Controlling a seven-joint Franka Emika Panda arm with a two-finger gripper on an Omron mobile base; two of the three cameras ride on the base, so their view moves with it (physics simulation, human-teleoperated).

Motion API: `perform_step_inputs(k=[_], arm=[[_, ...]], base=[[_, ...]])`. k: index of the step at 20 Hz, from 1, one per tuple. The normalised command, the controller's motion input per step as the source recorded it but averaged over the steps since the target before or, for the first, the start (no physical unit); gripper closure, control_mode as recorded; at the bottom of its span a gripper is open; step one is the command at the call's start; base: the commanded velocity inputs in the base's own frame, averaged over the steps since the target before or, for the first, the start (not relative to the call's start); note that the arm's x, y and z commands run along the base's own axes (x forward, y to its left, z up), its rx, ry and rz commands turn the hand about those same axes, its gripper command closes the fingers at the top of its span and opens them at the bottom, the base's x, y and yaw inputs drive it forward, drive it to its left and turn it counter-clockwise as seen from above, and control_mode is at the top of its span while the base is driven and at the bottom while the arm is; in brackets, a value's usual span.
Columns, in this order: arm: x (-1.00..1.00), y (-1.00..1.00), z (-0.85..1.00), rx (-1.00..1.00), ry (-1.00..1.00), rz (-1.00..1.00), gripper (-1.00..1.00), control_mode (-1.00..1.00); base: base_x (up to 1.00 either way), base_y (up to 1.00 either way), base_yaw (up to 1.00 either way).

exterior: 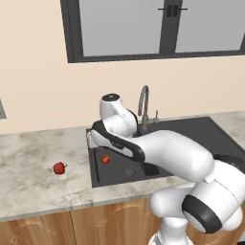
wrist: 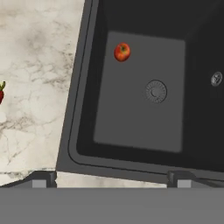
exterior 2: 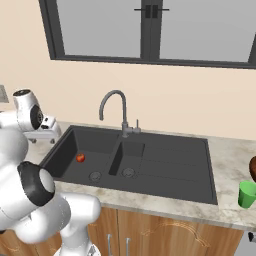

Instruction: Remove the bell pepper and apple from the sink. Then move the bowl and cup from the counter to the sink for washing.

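The apple (exterior 2: 80,158) lies in the sink's (exterior 2: 170,165) large basin at nine o'clock; green cup (exterior 2: 246,194) on counter (exterior 2: 227,160) at four o'clock.

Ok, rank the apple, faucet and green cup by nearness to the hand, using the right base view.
1. apple: in the sink, left end, beside the hand.
2. faucet: behind the sink, middle.
3. cup: counter, far right.
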Motion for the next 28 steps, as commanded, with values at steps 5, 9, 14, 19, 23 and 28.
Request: perform_step_inputs(k=[5,9,14,19,23,28], arm=[[0.15,-0.4,0.0,0.12,0.0,0.1,-1.0,-1.0],[0.25,-0.31,-0.05,0.06,0.0,0.1,-1.0,-1.0],[0.34,-0.15,-0.12,0.02,0.01,0.05,-1.0,-1.0],[0.38,-0.06,-0.16,0.01,0.0,0.04,-1.0,-1.0],[0.42,-0.07,-0.16,0.01,0.02,0.03,-1.0,-1.0],[0.37,0.0,-0.2,0.0,0.02,0.0,-1.0,-1.0]], base=[[0.0,0.0,0.0],[0.0,0.0,0.0],[0.0,0.0,0.0],[0.0,0.0,0.0],[0.0,0.0,0.0],[0.0,0.0,0.0]])
